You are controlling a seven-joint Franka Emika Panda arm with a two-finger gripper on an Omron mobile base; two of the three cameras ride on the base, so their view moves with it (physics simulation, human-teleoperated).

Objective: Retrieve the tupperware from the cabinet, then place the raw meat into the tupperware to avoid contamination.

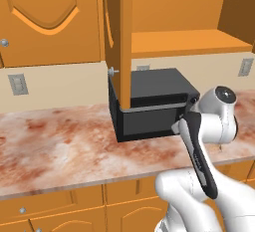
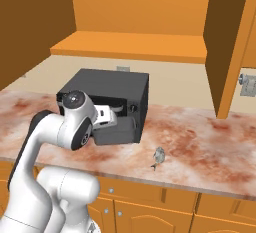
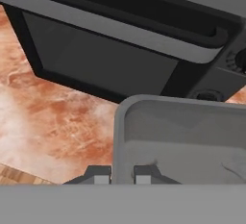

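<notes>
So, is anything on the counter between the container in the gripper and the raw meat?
Nothing visible. The gripper is clamped on the container just in front of the microwave, and only bare counter lies between it and the meat.

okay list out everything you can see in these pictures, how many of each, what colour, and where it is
tupperware: one, grey translucent, held by its rim at the gripper, in front of the microwave
microwave: one, black, on the counter against the wall, under the open cabinet
raw meat: one small greyish piece, on the counter to the right of the microwave, near the front edge
cabinet: one, orange-brown, above the counter, doors swung open, shelf bare
counter: one, reddish-white marble
wall outlets: several, grey, on the beige backsplash
drawer fronts: orange with silver knobs, below the counter
arm: one, white with dark joints
gripper: one, dark fingertips shut on the tupperware rim
</notes>
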